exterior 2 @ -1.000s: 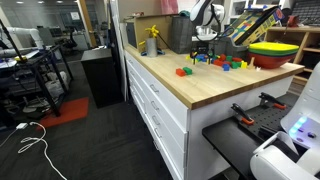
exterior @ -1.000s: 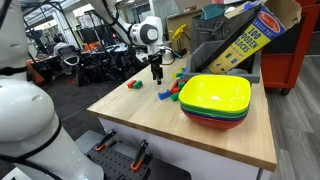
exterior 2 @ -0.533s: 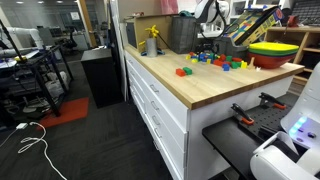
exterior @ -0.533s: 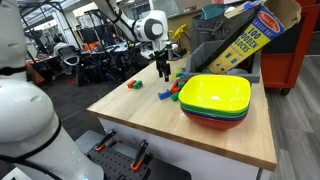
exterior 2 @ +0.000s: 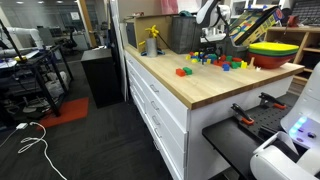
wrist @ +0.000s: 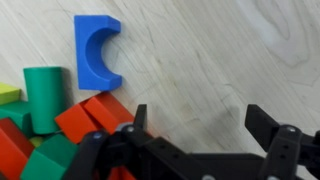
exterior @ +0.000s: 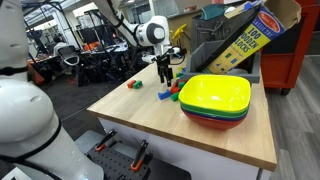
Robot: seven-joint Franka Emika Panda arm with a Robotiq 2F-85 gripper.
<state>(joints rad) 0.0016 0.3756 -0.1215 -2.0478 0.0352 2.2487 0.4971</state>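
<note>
pale wooden worktop [wrist: 220, 50] lies under the claw [wrist: 200, 125], spread wide and empty; red blocks [wrist: 95, 115] sit just beside its finger, with a blue arch block [wrist: 97, 52] and green cylinder [wrist: 43, 95] near.

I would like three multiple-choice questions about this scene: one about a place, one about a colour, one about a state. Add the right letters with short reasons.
1. Where does the stack of bowls stand?
A) on the wooden table
B) on the floor
C) on a chair

2. Which colour has the top bowl?
A) white
B) yellow
C) black

3. How is the gripper?
A) shut on a block
B) shut and empty
C) open and empty

Answers:
1 A: the stack rests on the table top, beside the blocks.
2 B: its inside is bright yellow.
3 C: in the wrist view, bare wood shows between the spread jaws.
</note>
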